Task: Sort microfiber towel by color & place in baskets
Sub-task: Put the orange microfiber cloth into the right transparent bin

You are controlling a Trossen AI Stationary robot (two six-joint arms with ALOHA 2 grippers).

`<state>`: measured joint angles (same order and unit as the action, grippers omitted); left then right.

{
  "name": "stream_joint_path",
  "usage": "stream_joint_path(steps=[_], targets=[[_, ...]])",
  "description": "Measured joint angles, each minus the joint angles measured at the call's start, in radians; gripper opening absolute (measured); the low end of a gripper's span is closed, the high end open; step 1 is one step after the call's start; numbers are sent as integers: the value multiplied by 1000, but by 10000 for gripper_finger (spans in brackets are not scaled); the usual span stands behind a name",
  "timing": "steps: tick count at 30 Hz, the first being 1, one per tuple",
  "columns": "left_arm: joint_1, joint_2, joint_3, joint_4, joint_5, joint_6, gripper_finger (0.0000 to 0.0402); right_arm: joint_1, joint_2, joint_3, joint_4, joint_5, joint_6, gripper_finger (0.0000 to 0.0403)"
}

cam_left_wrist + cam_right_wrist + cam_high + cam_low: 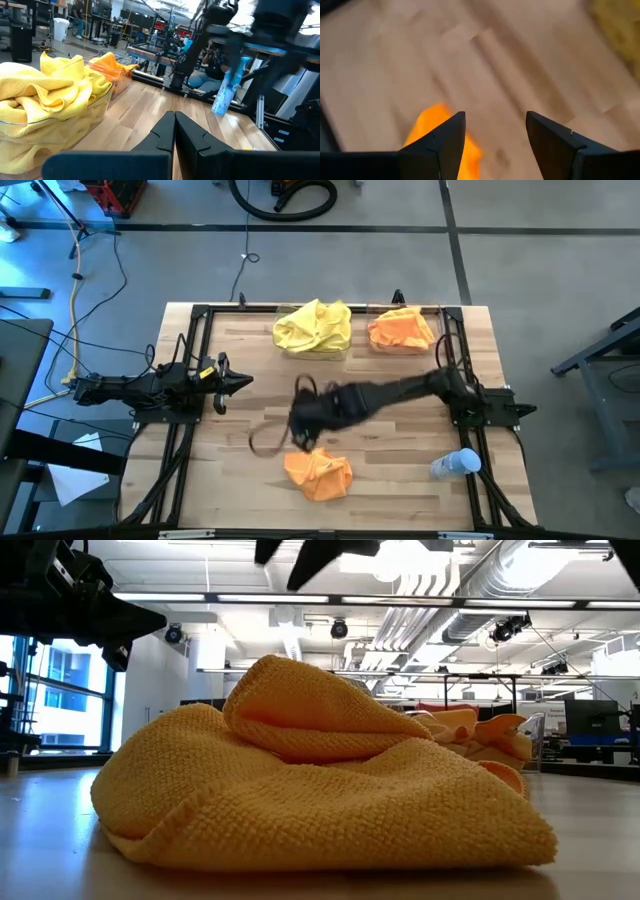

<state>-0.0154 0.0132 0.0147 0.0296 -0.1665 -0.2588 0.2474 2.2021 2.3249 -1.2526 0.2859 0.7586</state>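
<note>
A: Towel position?
B: An orange towel [318, 475] lies crumpled on the table [400, 430], just below the right gripper [495, 137].
A: And the gripper itself?
B: Its fingers are half open, holding nothing. The left gripper [174, 131] is closed and empty.

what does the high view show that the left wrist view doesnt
Only the high view shows the orange towel loose on the table, the open right gripper just above it, and the left arm parked at the left edge.

Only the left wrist view shows the shut left gripper up close and a person in the room behind.

Both show the yellow towels in one basket, orange towels in the other, and the bottle.
</note>
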Motion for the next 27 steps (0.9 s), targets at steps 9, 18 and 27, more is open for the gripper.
stream_joint_path(steps=[9, 18, 27], targets=[[0, 0, 0, 0, 0, 0, 0, 178, 32, 0, 6, -61, -111, 204], [0, 0, 0, 0, 0, 0, 0, 214, 177, 0, 48, -144, -180, 204], [0, 0, 0, 0, 0, 0, 0, 199, 294, 0, 106, -246, -186, 204]])
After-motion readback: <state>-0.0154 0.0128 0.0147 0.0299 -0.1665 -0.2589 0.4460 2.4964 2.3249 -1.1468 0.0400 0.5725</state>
